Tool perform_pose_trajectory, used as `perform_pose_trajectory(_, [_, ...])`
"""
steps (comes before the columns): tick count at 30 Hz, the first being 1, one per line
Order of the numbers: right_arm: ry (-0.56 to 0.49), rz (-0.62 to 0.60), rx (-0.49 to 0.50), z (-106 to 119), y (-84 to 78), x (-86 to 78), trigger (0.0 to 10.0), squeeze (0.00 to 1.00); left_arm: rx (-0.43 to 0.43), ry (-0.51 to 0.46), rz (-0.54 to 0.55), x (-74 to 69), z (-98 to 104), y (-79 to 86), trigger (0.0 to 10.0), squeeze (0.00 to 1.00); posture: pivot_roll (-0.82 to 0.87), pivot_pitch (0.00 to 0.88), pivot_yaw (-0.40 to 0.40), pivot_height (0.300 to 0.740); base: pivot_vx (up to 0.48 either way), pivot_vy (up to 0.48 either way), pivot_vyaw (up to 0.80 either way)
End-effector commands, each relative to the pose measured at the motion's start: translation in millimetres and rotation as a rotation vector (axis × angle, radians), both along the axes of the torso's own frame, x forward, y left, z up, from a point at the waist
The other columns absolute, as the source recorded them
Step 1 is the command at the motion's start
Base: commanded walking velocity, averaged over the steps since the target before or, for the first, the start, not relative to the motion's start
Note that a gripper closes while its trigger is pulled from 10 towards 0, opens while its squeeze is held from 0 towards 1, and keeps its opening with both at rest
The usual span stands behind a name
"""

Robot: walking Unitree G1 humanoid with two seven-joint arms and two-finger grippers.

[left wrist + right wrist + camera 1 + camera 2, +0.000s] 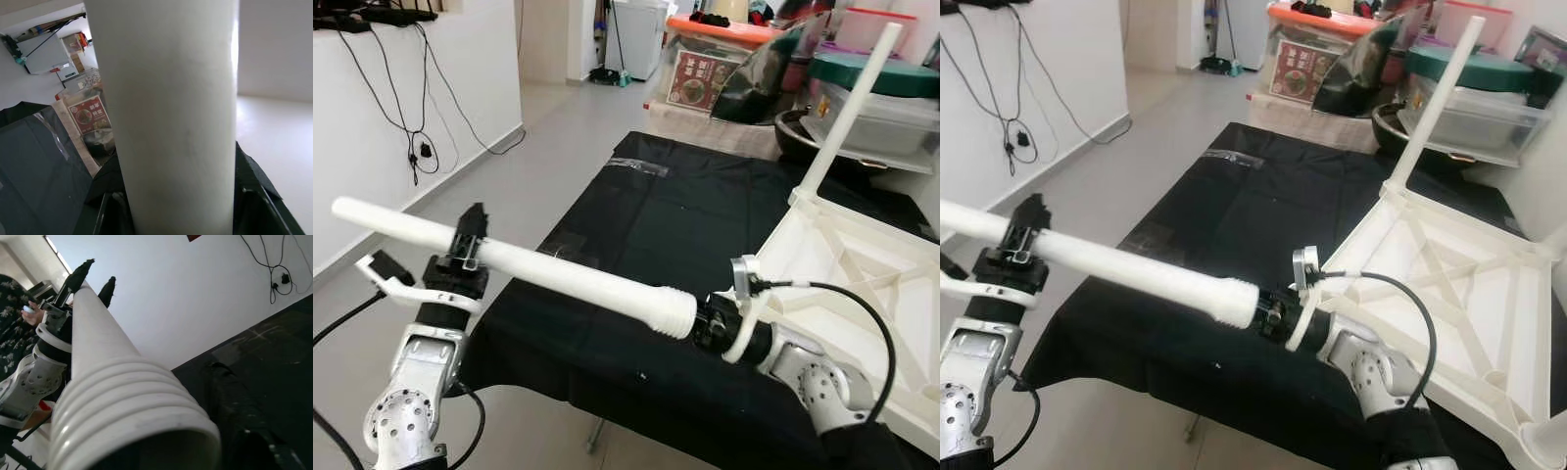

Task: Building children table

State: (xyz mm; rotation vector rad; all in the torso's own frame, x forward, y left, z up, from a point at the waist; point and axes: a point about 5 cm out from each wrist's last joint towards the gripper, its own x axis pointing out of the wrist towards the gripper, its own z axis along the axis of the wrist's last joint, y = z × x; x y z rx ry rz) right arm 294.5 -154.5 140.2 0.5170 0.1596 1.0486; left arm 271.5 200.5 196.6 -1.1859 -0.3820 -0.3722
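A long white table leg (558, 274) hangs level in front of me, above the near edge of the black-covered table (656, 215). My left gripper (468, 245) is shut on it close to its plain end. The leg's ribbed threaded end (675, 311) sits at my right gripper (705, 318), with one black finger (234, 416) lying alongside the threads. The white tabletop (862, 264) lies upside down on the right of the black table. One fitted leg (852, 108) stands up from its far corner.
Stacked plastic storage boxes (715, 59) and a bowl crowd the far end of the table. Cables (416, 147) hang on the white wall to my left, above open grey floor. A person's hand (29, 313) shows beyond my left arm.
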Motion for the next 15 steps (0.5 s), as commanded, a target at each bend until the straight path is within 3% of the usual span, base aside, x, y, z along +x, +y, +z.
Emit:
perform_pose_trajectory(1, [-0.038, -0.066, 0.001, 9, -7.8, 5.9, 10.0, 1.0, 0.035, 0.006, -0.017, -1.1, 0, -5.6, 0.0, 0.0, 0.09, 0.0, -0.121, 0.74, 0.0, 0.0, 0.0])
perform_pose_trajectory(6, [-0.035, -0.092, 0.001, 8, -12.2, 5.2, 10.0, 1.0, 0.031, -0.004, 0.016, -0.9, 5, 1.0, 0.0, 0.0, 0.08, 0.0, -0.118, 0.74, 0.0, 0.0, 0.0])
perform_pose_trajectory(9, [-0.001, -0.159, -0.005, 0, -26.2, 3.0, 10.0, 1.0, 0.012, -0.016, 0.104, 0.0, 14, 22.7, 0.0, 0.0, 0.08, 0.0, -0.123, 0.74, 0.0, 0.0, 0.0])
perform_pose_trajectory(11, [-0.001, -0.159, -0.005, 0, -26.2, 3.0, 10.0, 1.0, 0.012, -0.016, 0.104, 0.0, 14, 22.7, 0.0, 0.0, 0.08, 0.0, -0.123, 0.74, 0.0, 0.0, 0.0])
perform_pose_trajectory(12, [0.015, -0.205, -0.039, -7, -35.9, 4.1, 10.0, 1.0, 0.018, -0.026, 0.124, 0.4, 17, 28.5, 0.0, 0.0, 0.08, 0.0, -0.123, 0.74, 0.0, 0.0, 0.0])
perform_pose_trajectory(14, [0.015, -0.205, -0.039, -7, -35.9, 4.1, 10.0, 1.0, 0.018, -0.026, 0.124, 0.4, 17, 28.5, 0.0, 0.0, 0.08, 0.0, -0.123, 0.74, 0.0, 0.0, 0.0])
perform_pose_trajectory(15, [0.028, -0.242, -0.063, -12, -44.6, 5.3, 10.0, 1.0, 0.022, -0.034, 0.138, 0.9, 20, 32.4, 0.0, 0.0, 0.08, 0.0, -0.121, 0.74, 0.0, 0.0, 0.0])
